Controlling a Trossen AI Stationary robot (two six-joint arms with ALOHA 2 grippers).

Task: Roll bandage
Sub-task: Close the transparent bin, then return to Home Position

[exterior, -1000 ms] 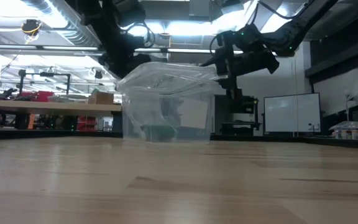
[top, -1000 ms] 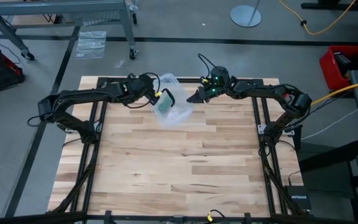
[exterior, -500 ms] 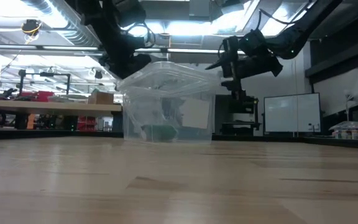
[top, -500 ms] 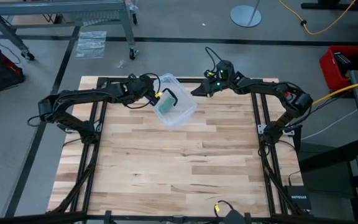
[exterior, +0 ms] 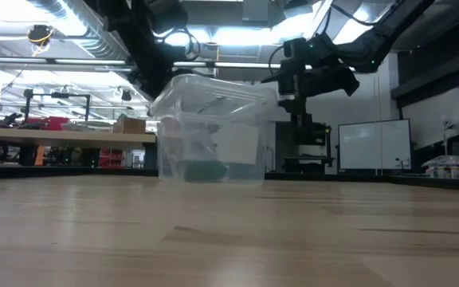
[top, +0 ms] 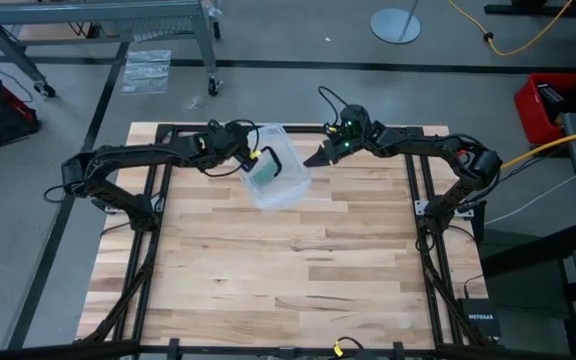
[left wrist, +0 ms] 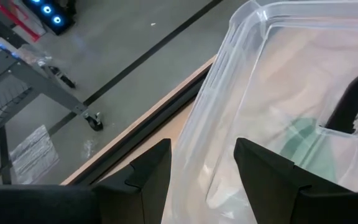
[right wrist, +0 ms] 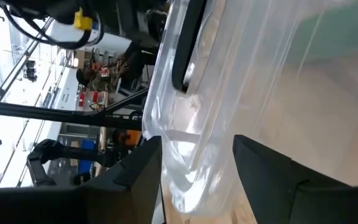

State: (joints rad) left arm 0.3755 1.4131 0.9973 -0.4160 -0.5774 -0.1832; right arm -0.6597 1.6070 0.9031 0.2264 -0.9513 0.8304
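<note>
Though blurred by the clear box (top: pixel 276 168) around it, the bandage (top: pixel 264 170) reads as a plain matte green piece lying on the box floor; whether strip or roll cannot be told. That box, with its black handle (left wrist: pixel 353 102), sits at the far middle of the table (top: pixel 288 260). At its left, the left gripper (top: pixel 246 152) has its fingers part open astride the rim. Just right of it, the right gripper (top: pixel 318 156) hangs with fingers parted, holding nothing.
</note>
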